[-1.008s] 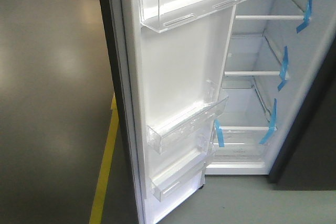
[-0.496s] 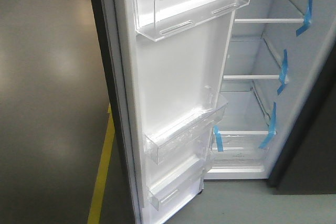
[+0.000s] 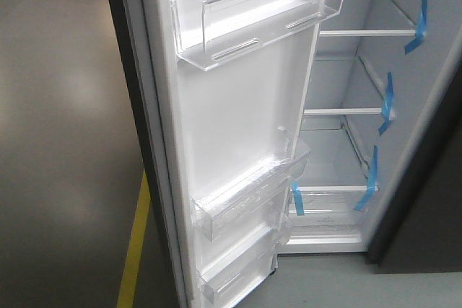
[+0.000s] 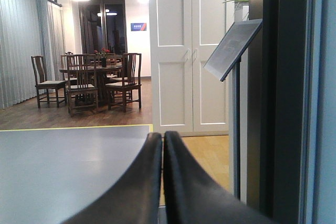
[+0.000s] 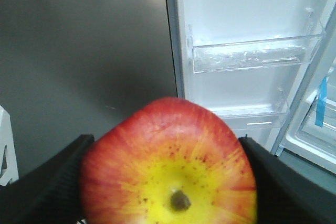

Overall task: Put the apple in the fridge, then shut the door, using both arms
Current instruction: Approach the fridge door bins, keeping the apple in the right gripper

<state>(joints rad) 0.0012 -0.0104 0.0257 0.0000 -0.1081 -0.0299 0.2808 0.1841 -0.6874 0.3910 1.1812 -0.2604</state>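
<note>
The red apple (image 5: 168, 166), yellow around its stem dimple, fills the bottom of the right wrist view, and my right gripper (image 5: 167, 174) is shut on it with a black finger on each side. Beyond it stands the fridge (image 3: 346, 149), open, with white interior, glass shelves and blue tape strips. The door (image 3: 231, 135) is swung wide open, its white inner side with clear bins facing the front camera; in the right wrist view the door (image 5: 241, 30) shows too. My left gripper (image 4: 163, 139) is shut with nothing in it, just left of the door's dark edge (image 4: 278, 103).
A yellow floor line (image 3: 133, 250) runs beside the door's foot on the grey floor. In the left wrist view, white cabinet doors (image 4: 191, 51), a sign stand (image 4: 233, 51), and a dining table with chairs (image 4: 97, 80) stand farther off.
The front view has shifted: the door and fridge interior slid left and slightly down in the frame and look a little nearer. The door's opening looks unchanged.
</note>
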